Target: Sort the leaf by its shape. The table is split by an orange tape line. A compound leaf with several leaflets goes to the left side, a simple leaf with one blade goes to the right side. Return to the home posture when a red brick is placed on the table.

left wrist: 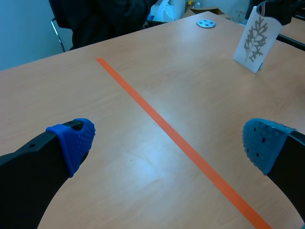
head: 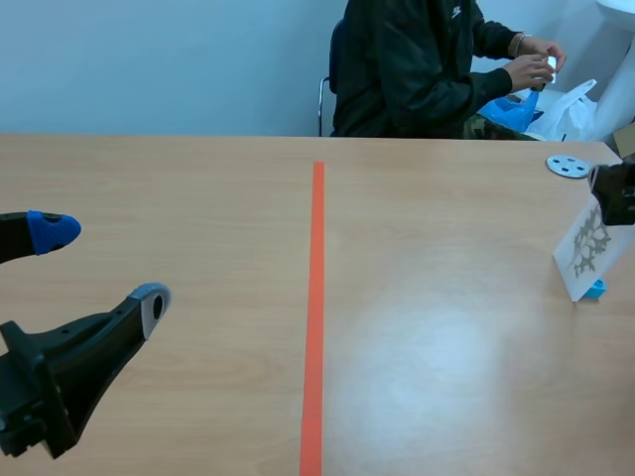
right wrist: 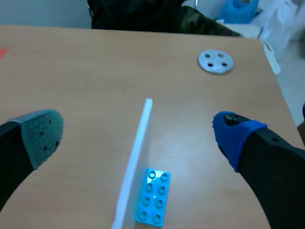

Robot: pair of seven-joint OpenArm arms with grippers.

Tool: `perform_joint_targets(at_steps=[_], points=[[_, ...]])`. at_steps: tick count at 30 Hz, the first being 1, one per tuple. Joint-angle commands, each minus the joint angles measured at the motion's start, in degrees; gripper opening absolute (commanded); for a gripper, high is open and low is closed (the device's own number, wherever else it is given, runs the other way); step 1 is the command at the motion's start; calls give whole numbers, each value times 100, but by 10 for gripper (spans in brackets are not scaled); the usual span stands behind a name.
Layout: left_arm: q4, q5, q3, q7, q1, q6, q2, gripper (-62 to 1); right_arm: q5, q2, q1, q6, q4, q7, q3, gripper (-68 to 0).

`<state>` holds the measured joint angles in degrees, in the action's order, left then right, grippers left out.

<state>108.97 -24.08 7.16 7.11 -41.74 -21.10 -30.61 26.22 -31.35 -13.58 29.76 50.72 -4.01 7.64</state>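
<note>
Leaf card (right wrist: 136, 162) upright on blue brick (right wrist: 152, 196), well right of orange tape line (head: 316, 297), between right gripper's (right wrist: 139, 134) spread fingers, untouched; left gripper (left wrist: 169, 140) spread wide left of that line.

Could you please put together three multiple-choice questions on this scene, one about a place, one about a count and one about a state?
1. On which side of the orange tape line does the leaf card stand?
A) the robot's left
B) the robot's right
C) on the line itself

2. How many holes does the grey disc have?
A) one
B) two
C) four

3. How does the left gripper stand?
A) open, holding nothing
B) shut on the leaf card
C) shut on nothing

Answers:
1 B: in the scene view the card stands far to the right of the line.
2 C: the right wrist view shows four holes.
3 A: the left wrist view shows it spread wide and empty.
</note>
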Motion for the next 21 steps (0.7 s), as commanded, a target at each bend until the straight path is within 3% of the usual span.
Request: perform_joint_targets(at_steps=[1,4,10,15,21], points=[[70,-33,-15,79,2,-9,22,14,72,-229,-46,76,345,122,26,4],[70,-33,-15,68,2,-9,11,14,479,-382,17,306,791,614,26,4],[70,-33,-15,42,2,-7,9,14,1023,-479,426,413,1912,1274,26,4],[70,-33,-15,44,2,-7,9,14,1200,-431,1034,442,2920,1661,26,4],[70,-33,-15,42,2,-7,9,14,1202,-330,1998,439,4116,1700,26,4]])
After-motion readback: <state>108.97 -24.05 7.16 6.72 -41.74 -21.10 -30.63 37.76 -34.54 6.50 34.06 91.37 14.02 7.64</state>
